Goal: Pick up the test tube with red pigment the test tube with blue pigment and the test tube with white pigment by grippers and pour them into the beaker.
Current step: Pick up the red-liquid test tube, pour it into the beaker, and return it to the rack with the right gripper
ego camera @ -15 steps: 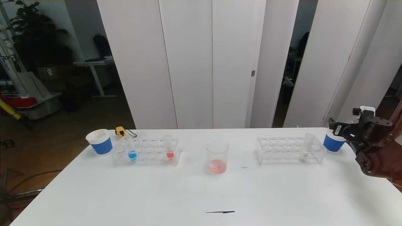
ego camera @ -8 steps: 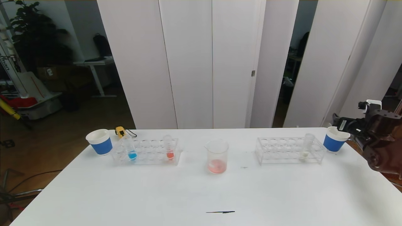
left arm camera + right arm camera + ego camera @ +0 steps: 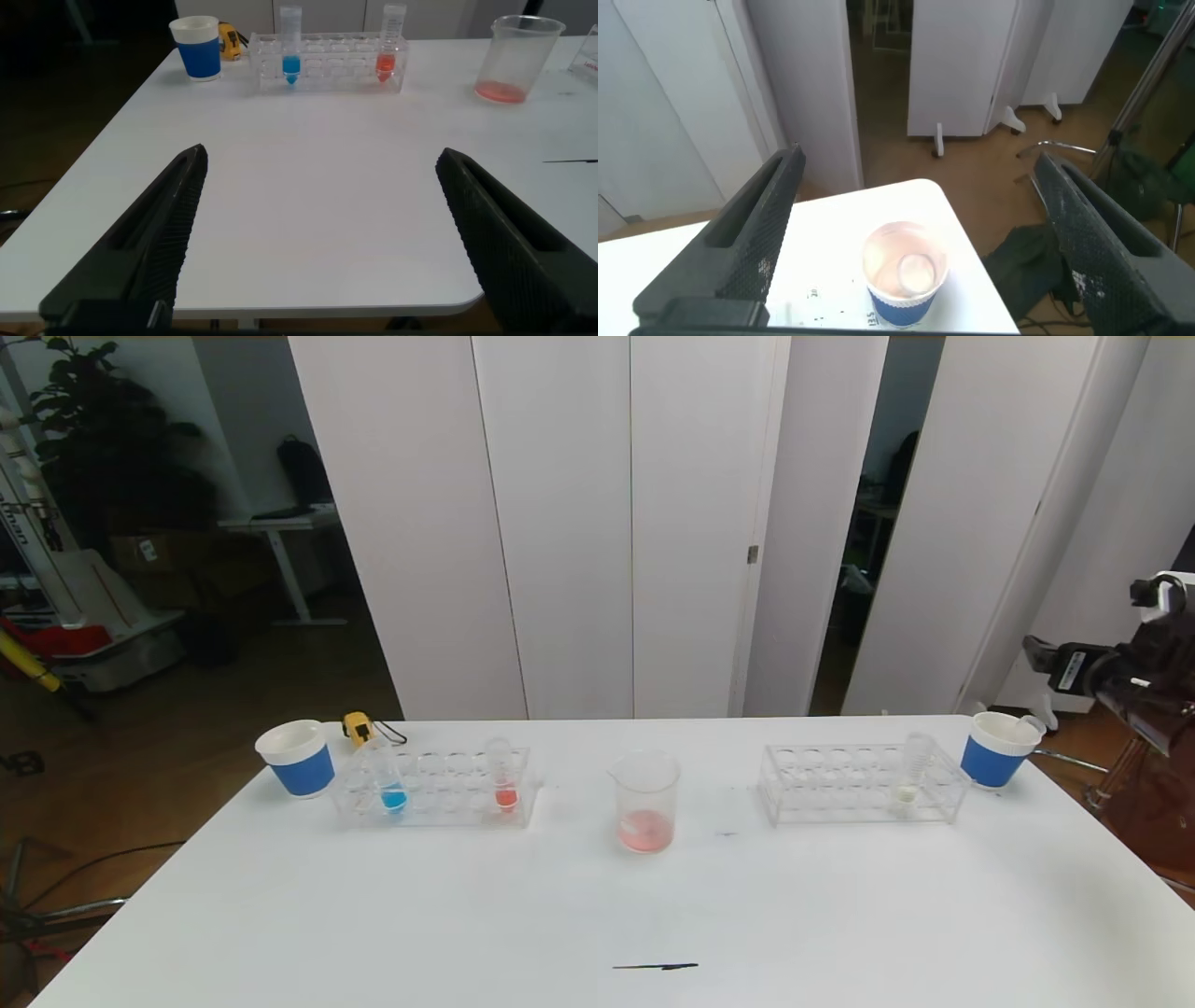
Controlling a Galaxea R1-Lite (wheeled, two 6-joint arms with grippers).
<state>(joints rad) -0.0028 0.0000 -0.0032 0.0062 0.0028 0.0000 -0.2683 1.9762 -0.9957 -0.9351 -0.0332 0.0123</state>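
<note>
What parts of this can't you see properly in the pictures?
- Left gripper: outside the head view; only its open fingers show in the left wrist view.
- Right gripper: cut off by the head view's right edge.
- Test tube with white pigment: missing from both wrist views; tiny in the head view.
- Right rack: cut off by the left wrist view's edge.
- Right paper cup: its bottom is cut off in the right wrist view.

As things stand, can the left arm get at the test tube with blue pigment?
Probably yes. The left pincer is open and faces the test tube with blue pigment, which stands upright in its rack, with only bare table between them.
</note>
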